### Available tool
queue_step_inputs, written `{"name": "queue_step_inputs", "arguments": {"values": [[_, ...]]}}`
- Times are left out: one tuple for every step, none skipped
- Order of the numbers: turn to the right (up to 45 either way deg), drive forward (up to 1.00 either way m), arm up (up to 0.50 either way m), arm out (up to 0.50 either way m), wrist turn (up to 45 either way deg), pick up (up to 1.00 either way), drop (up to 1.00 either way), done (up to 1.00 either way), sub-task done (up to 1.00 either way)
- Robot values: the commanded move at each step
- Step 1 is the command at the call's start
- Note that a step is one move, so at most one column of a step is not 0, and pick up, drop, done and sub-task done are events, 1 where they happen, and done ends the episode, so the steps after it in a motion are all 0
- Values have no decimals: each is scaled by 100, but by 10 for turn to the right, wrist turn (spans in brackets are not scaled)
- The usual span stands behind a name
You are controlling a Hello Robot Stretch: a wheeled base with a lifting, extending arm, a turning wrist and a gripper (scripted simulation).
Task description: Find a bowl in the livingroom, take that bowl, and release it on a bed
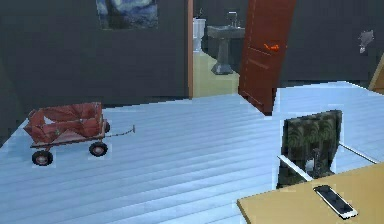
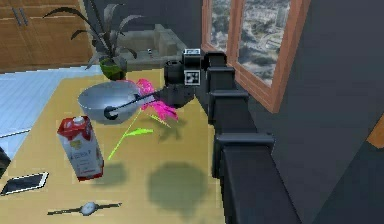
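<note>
Forward view: a pale blue floor [image 1: 190,140] runs back to dark walls. A red wagon [image 1: 66,126] stands at middle left and a painting [image 1: 128,12] hangs at the top edge. A red door [image 1: 264,55] stands open right of centre, with a washbasin [image 1: 222,40] beyond the doorway beside it. At lower right a chair [image 1: 310,147] faces the corner of a wooden table [image 1: 290,208], where a phone [image 1: 335,200] lies. Arm side view: above the table [image 2: 40,130] a grey bowl [image 2: 105,98] hangs at upper left of centre, in front of a potted plant [image 2: 108,50]. The dark arm [image 2: 235,140] rises from the bottom edge, and the gripper [image 2: 135,100] reaches left to the bowl's rim. The bowl is held in the gripper, lifted off the table. Pink items [image 2: 155,108] and a green stick [image 2: 125,142] lie just beside the gripper. A carton [image 2: 82,145] stands at lower left and a phone [image 2: 22,183] lies in the corner. The step in hand looks like taking the bowl. It would go best with the bowl kept level while drawing back, clear of the plant, the carton and the pink items. For the grasp, the arm side view is the guide, giving bowl, gripper and clutter. For the drive toward a bed, the forward view gives open floor, the wagon to steer round, and the door.
</note>
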Motion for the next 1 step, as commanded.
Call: {"name": "queue_step_inputs", "arguments": {"values": [[0, 0, 0, 0, -450, 0, 0, 0, 0]]}}
